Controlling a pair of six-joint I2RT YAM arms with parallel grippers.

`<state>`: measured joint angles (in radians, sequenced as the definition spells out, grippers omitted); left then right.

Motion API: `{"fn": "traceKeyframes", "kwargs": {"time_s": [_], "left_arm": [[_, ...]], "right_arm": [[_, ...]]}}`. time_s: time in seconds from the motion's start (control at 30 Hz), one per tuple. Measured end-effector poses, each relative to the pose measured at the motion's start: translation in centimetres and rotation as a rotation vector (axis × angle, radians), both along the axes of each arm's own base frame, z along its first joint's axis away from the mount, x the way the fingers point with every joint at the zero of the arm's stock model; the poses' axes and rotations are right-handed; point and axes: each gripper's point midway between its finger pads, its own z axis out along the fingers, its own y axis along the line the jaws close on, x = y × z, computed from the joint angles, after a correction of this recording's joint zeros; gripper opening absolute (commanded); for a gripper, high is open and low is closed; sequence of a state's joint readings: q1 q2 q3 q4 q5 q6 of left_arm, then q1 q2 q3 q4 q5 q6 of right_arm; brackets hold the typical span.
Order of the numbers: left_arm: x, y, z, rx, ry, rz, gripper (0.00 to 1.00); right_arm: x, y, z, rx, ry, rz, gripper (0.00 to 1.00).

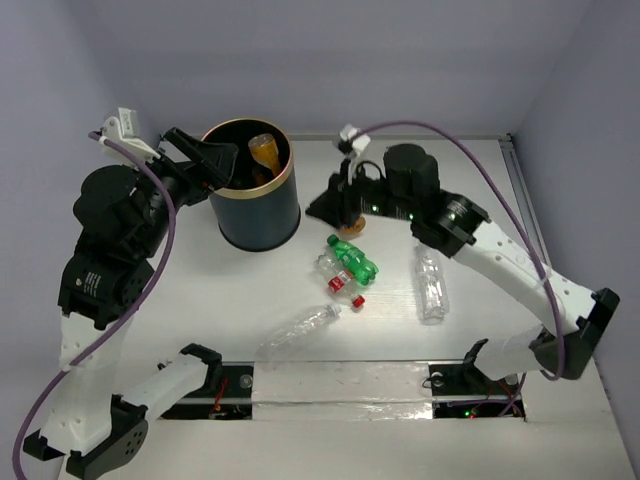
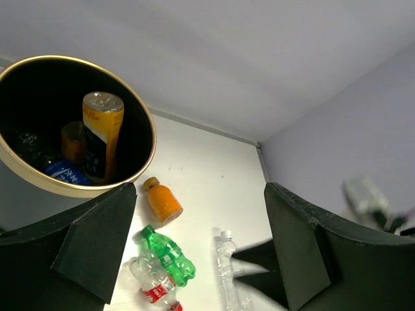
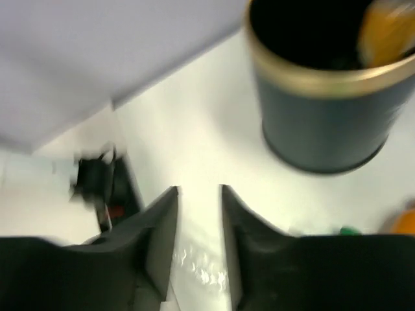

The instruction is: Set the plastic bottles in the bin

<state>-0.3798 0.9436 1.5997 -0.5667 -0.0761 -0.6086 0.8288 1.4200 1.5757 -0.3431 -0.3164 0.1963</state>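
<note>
Bin (image 1: pixel 285 215): dark cylinder with a gold rim, standing upright at the far left of the counter (image 1: pixel 480 200). Contents noted: one orange-labelled can (image 2: pixel 100 133) leaning on the inner wall with its base up, and a blue-labelled item (image 2: pixel 65 173) at the bottom; the rest is too dark to identify.

On the counter, five bottles are lying flat.
- Small orange-filled bottle (image 2: pixel 163 204): just right of the bin, cap towards the bin.
- Green ribbed bottle (image 1: pixel 353 258): long axis diagonal, cap to the far left.
- Clear red-labelled bottle (image 1: pixel 335 275): touching the green one, roughly parallel, red cap to the near right.
- Clear crumpled bottle (image 1: pixel 300 330): diagonal, white cap to the far right.
- Clear bottle (image 1: pixel 430 283): well right, long axis running near to far.

Left end effector (image 2: pixel 201 214): held beside the bin's left rim, fingers spread wide. Right end effector (image 3: pixel 198 194): high over the counter near the orange-filled bottle, fingers parted by a narrow gap.
</note>
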Motion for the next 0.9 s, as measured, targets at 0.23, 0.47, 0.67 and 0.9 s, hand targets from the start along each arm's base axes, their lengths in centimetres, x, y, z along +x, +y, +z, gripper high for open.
{"fn": "traceKeyframes", "kwargs": {"time_s": [0.23,0.47,0.67,0.9], "left_arm": [[1.3,-1.2,-0.6,0.015,0.038,-0.036,0.77],[2.1,-2.2,-0.2,0.030,0.067,-0.073,0.77],[0.4,-1.5,2.3,0.029,0.028,-0.077,0.76],[-2.1,-1.1,8.1,-0.006,-0.095,-0.107,0.74]], "right_arm": [[-7.6,0.8,-10.7,-0.247,0.142,0.240,1.00],[-13.6,5.0,-19.4,-0.520,0.142,0.433,1.00],[-16.7,5.6,-24.7,-0.709,0.076,0.518,1.00],[-16.7,5.7,-25.5,-0.771,-0.039,0.499,1.00]]}}
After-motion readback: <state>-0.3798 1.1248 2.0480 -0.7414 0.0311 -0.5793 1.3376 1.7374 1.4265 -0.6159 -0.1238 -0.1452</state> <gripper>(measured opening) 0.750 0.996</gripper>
